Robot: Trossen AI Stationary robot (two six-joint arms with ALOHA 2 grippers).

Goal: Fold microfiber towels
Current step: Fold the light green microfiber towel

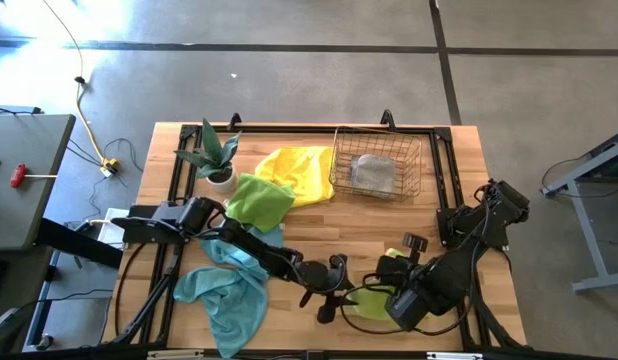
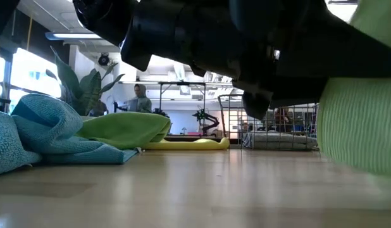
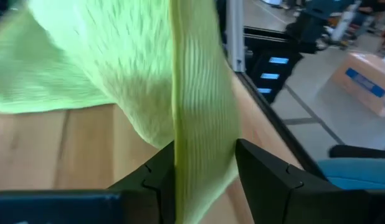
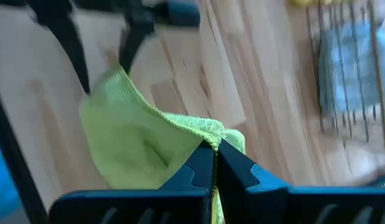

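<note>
A lime green microfiber towel (image 1: 369,303) hangs between my two grippers near the table's front edge, and fills the right of the low view (image 2: 360,120). My right gripper (image 4: 214,152) is shut on it. My left gripper (image 3: 205,168) stands open, one finger on each side of a hanging fold (image 3: 202,124) of the towel. In the right wrist view the wood shows between its fingers (image 4: 131,46). A teal towel (image 1: 229,290) lies crumpled at the front left. A green towel (image 1: 259,197) and a yellow towel (image 1: 294,170) lie farther back. My left gripper comes nearly level from the table's left. The towel's fold (image 3: 180,155) hangs between its fingers; whether they touch the cloth I cannot tell. My right gripper pinches the towel's hemmed edge (image 4: 202,127) at a bunched corner between its two fingertips, slanting down from above. The cloth falls away below it toward my left gripper.
A wire basket (image 1: 377,160) holding a grey towel (image 1: 374,172) stands at the back right. A small potted plant (image 1: 217,155) stands at the back left. Black rails (image 1: 289,130) frame the table. In the low view, people show in the room beyond.
</note>
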